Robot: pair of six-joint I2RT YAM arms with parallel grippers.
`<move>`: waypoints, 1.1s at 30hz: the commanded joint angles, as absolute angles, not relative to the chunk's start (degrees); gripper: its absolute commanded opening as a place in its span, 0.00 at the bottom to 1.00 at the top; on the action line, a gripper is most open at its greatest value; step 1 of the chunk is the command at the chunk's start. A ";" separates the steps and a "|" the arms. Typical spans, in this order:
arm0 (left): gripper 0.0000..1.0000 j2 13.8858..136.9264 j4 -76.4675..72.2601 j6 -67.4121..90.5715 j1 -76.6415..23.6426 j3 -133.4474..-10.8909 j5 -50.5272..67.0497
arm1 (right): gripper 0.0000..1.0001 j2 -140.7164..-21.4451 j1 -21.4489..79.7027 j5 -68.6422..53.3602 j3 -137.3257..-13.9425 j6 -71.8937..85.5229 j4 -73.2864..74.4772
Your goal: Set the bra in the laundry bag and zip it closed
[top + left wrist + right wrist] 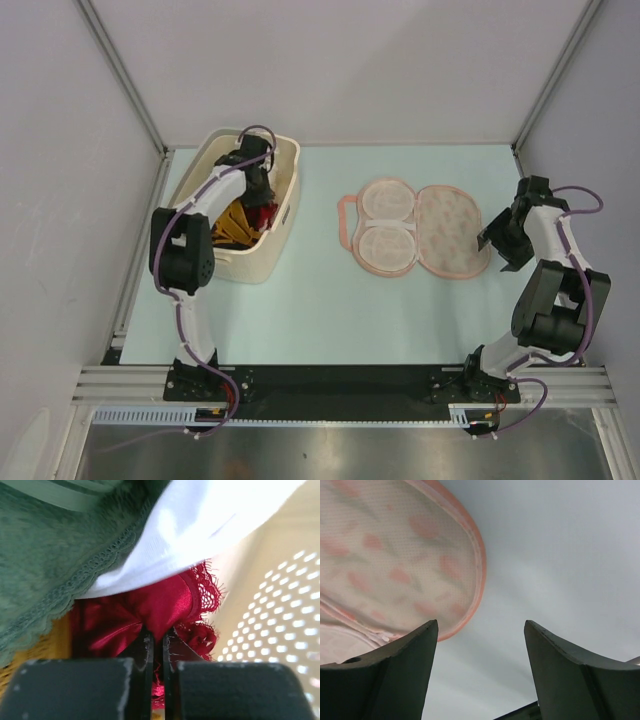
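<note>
The deep red lacy bra (150, 607) lies inside the cream basket under green and white clothes; a bit of red shows in the top view (263, 214). My left gripper (158, 636) reaches down into the basket (262, 190) and is shut on a fold of the bra's satin fabric. The pale pink laundry bag (418, 228) lies opened flat on the table, both lobes up; its printed mesh lid shows in the right wrist view (395, 560). My right gripper (480, 630) is open and empty, hovering just right of the bag (495, 240).
The cream plastic basket (280, 225) stands at the left back; its perforated wall (280, 605) is right of the left fingers. Green cloth (45, 555), white cloth (200, 525) and yellow cloth (230, 225) crowd the bra. Grey walls enclose the table.
</note>
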State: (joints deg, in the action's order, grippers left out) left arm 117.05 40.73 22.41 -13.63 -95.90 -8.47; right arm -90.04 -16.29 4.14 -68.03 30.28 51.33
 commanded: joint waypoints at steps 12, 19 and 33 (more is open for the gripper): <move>0.00 83.95 51.06 24.52 -12.83 -103.97 -8.70 | 0.75 -80.95 -0.97 -1.58 -69.17 30.32 53.61; 0.00 73.39 51.41 24.96 -12.75 -103.80 -7.46 | 0.75 -77.88 2.64 -2.11 -68.12 30.23 53.09; 0.03 91.04 45.79 20.83 -10.64 -103.45 -12.32 | 0.75 -72.68 2.81 -2.99 -66.27 29.44 55.28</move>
State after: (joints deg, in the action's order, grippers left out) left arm 85.41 48.64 22.85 -12.01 -103.96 -10.96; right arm -74.02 2.68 -2.48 -66.67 29.95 54.06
